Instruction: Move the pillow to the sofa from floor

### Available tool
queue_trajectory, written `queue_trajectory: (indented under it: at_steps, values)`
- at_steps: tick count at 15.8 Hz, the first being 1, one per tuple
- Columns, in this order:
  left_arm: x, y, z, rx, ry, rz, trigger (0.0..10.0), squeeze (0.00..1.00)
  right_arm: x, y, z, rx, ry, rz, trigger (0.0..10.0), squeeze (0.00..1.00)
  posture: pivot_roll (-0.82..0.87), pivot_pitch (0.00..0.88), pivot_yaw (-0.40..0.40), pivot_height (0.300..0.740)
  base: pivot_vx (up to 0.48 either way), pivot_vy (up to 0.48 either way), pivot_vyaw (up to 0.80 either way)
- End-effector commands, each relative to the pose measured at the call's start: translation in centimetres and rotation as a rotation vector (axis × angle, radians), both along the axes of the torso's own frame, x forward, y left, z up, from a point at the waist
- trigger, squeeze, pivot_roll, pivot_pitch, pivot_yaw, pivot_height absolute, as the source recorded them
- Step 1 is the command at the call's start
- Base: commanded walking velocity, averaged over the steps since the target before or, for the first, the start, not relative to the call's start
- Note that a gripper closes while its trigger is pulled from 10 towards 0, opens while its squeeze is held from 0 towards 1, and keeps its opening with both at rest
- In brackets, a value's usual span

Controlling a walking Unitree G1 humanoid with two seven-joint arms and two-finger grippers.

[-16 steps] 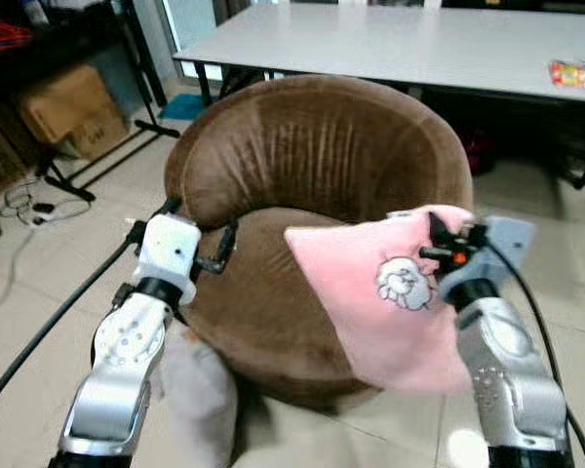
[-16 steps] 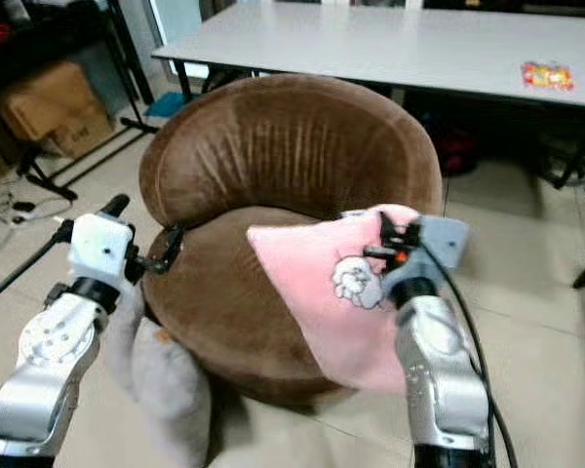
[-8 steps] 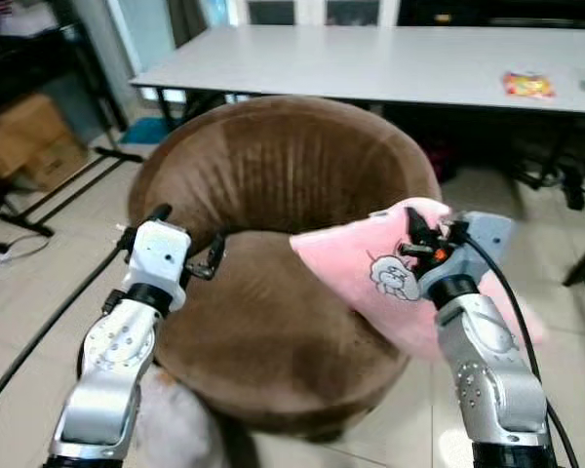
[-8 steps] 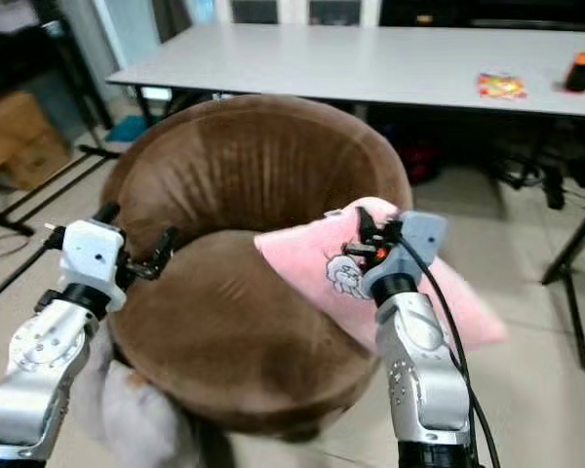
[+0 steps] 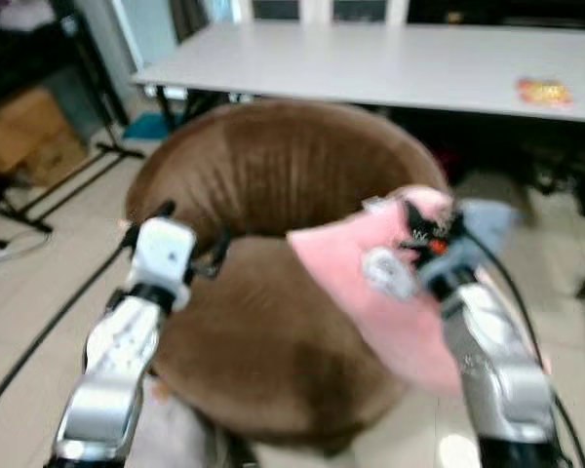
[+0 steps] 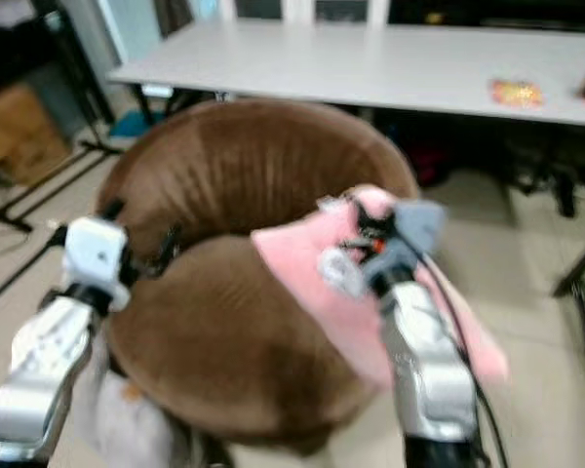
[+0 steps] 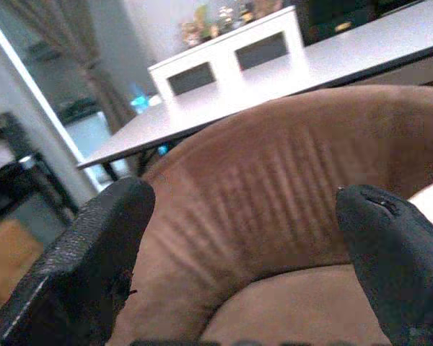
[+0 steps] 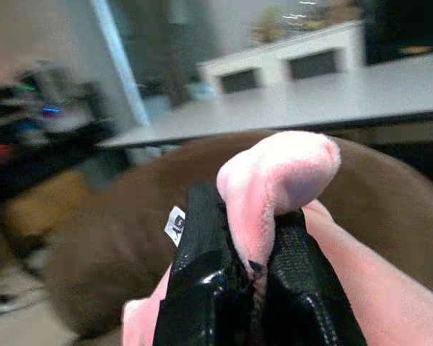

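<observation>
While the head views are smeared with motion blur, the main facts read clearly enough: the right hand (image 5: 421,232) is clamped tight on a corner of the pink pillow (image 5: 370,292), and the right wrist view shows a fold of pink fabric (image 8: 274,180) pinched between its two black fingers (image 8: 202,274) with no gap left. The pillow hangs tilted, its upper corner at the hand and its body draped over the right rim of the round brown sofa (image 5: 273,175), partly above the seat cushion and partly trailing outside the rim toward the floor. Compared with a second ago, the pillow has come up a little: it sat lower, in front of the sofa's right edge, and now its held corner is by the right end of the backrest. The left hand (image 5: 195,252) stays at the sofa's left rim, fingers (image 7: 94,245) spread wide and holding nothing, looking across the backrest. Behind the sofa stands a long white table (image 5: 370,58). The carry looks nearly finished; what remains, most likely, is to bring the pillow fully over the seat before letting go, since much of it would slide off the rim if released here.
</observation>
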State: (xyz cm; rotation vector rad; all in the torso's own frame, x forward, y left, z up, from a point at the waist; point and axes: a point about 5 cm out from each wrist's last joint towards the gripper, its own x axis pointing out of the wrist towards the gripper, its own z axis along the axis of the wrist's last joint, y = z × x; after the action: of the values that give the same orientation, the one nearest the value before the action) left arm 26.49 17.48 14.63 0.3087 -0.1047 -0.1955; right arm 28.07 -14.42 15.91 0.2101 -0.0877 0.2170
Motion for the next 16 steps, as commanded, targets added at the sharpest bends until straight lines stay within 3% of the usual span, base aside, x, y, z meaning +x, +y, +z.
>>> queue_trajectory:
  at_steps: [1,6,10,14,16]
  values:
    - [0.1,-0.3,0.4,0.003,-0.015,-0.008,10.0,0.0,-0.1,-0.3,1.4,-0.001,-0.061,0.008,10.0,0.0,-0.12,0.0,0.088,0.74,0.3,0.0,0.63]
    - [0.1,-0.3,0.5,0.004,-0.019,-0.003,10.0,0.0,0.3,0.8,2.8,0.011,-0.091,0.126,10.0,0.0,-0.12,0.0,0.085,0.74,0.284,0.0,0.0]
    - [-0.4,0.5,0.0,0.045,0.023,-0.021,10.0,0.0,1.4,2.0,4.0,0.019,-0.052,0.182,10.0,0.0,-0.11,0.0,0.081,0.74,0.0,0.0,0.0]
    - [-1.9,1.2,-1.4,0.16,0.143,-0.156,10.0,0.0,3.5,4.0,4.3,0.096,0.093,0.146,10.0,0.0,-0.1,0.0,0.065,0.74,0.0,0.0,0.0]
    - [-2.6,1.4,-1.7,0.163,0.175,-0.194,10.0,0.0,5.1,5.6,4.2,0.162,0.163,0.128,10.0,0.0,-0.09,0.0,0.055,0.74,0.0,0.0,0.0]
